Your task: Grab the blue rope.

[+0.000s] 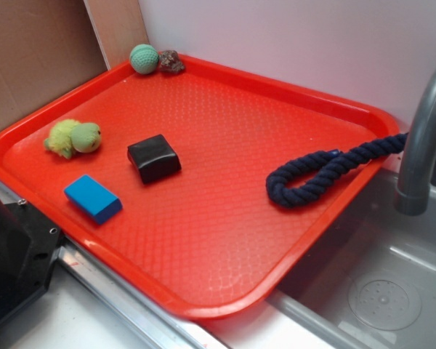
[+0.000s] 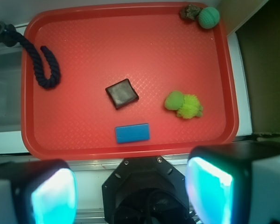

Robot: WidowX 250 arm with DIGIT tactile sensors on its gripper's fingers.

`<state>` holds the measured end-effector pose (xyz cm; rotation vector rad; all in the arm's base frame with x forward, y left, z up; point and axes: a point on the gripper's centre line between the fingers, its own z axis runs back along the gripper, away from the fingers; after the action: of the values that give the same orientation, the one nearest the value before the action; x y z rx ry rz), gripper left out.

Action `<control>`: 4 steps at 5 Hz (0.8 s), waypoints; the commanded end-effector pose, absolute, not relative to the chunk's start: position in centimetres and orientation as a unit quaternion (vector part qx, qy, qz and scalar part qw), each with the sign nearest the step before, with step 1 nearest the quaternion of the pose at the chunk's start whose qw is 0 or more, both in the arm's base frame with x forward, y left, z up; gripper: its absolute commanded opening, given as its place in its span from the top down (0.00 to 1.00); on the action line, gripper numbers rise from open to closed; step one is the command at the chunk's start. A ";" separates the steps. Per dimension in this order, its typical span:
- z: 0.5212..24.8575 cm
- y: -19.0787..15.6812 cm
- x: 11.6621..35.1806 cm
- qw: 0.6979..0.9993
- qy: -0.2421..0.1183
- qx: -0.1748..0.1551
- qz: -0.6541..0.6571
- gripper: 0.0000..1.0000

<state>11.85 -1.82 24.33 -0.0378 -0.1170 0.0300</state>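
The blue rope [image 1: 321, 173] is a thick navy twisted cord with a loop at its end. It lies on the right side of the red tray [image 1: 203, 218] and trails over the rim toward the faucet. In the wrist view the blue rope [image 2: 43, 65] sits at the tray's far left corner. My gripper [image 2: 130, 196] hangs high above the robot base, outside the tray's near edge and far from the rope. Its two fingers [image 2: 53, 196] stand wide apart with nothing between them.
On the tray lie a bright blue block [image 1: 93, 198], a black block [image 1: 154, 158], a green plush toy [image 1: 74, 137], a teal ball [image 1: 144, 59] and a small brown object [image 1: 171, 62]. A grey faucet [image 1: 425, 138] and sink [image 1: 378, 283] are right of the tray.
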 end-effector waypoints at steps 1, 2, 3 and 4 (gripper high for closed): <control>24.3 -1.8 11.8 0.998 -0.058 -0.019 0.015 0.00; 19.3 -4.3 13.2 0.997 -0.038 -0.046 0.040 0.00; 16.9 -6.3 15.7 0.996 -0.049 -0.045 0.062 0.00; 13.8 -9.5 19.6 0.992 -0.061 -0.076 0.086 0.00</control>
<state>19.26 -9.29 12.61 -0.1276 -0.0839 0.1660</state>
